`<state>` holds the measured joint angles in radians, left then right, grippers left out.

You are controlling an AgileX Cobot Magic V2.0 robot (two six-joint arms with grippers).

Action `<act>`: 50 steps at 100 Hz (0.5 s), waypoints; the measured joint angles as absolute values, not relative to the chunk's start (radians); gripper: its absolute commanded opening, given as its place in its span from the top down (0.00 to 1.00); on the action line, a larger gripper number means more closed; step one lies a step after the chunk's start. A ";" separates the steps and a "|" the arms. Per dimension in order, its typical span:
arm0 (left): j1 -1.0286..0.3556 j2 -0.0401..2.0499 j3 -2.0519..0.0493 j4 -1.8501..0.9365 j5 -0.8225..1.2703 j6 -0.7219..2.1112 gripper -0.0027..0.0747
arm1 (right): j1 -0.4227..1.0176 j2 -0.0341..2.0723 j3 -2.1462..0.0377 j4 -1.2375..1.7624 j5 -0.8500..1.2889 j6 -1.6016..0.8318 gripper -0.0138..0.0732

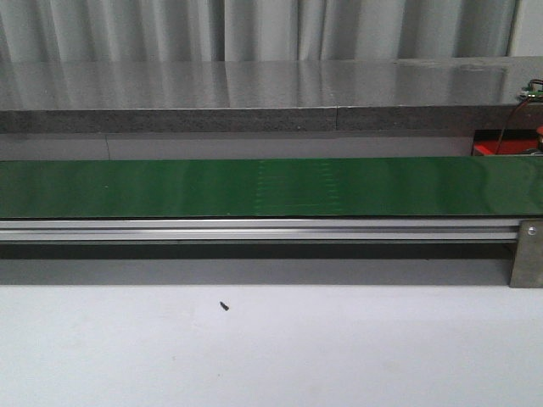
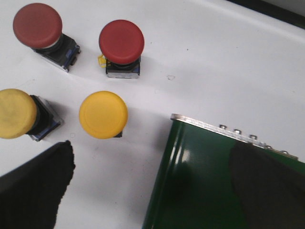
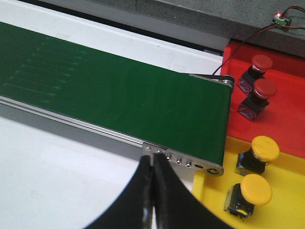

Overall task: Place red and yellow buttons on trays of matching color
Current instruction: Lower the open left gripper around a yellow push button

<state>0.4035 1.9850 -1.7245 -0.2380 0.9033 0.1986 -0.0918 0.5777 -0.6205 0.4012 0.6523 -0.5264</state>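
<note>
In the left wrist view two red buttons [image 2: 121,42] [image 2: 37,25] and two yellow buttons [image 2: 103,114] [image 2: 17,113] stand on the white table beside the end of the green belt [image 2: 209,181]. My left gripper [image 2: 152,186] hangs open above them, holding nothing. In the right wrist view the red tray [image 3: 281,109] holds two red buttons [image 3: 261,63] [image 3: 265,88], and the yellow tray [image 3: 286,210] holds two yellow buttons [image 3: 265,148] [image 3: 255,189]. My right gripper [image 3: 153,162] is shut and empty, near the belt's end plate. Neither gripper shows in the front view.
The green conveyor belt [image 1: 271,186] runs across the front view on an aluminium rail [image 1: 254,229], with a grey ledge [image 1: 254,93] behind. A small dark speck [image 1: 225,306] lies on the white table. A wired circuit board [image 3: 281,18] sits beyond the red tray.
</note>
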 measured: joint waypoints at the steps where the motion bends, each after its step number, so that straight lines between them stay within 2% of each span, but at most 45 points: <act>1: 0.404 1.988 -1.730 -0.238 0.903 0.199 0.17 | -0.092 0.578 -0.621 0.401 0.652 -0.526 0.92; 50: 0.404 2.074 -1.766 -0.138 0.865 0.180 0.17 | -0.092 0.578 -0.621 0.401 0.652 -0.526 0.92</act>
<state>0.4035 2.0737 -1.7660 -0.1376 0.8649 0.1800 -0.0918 0.5777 -0.6205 0.4012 0.6523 -0.5264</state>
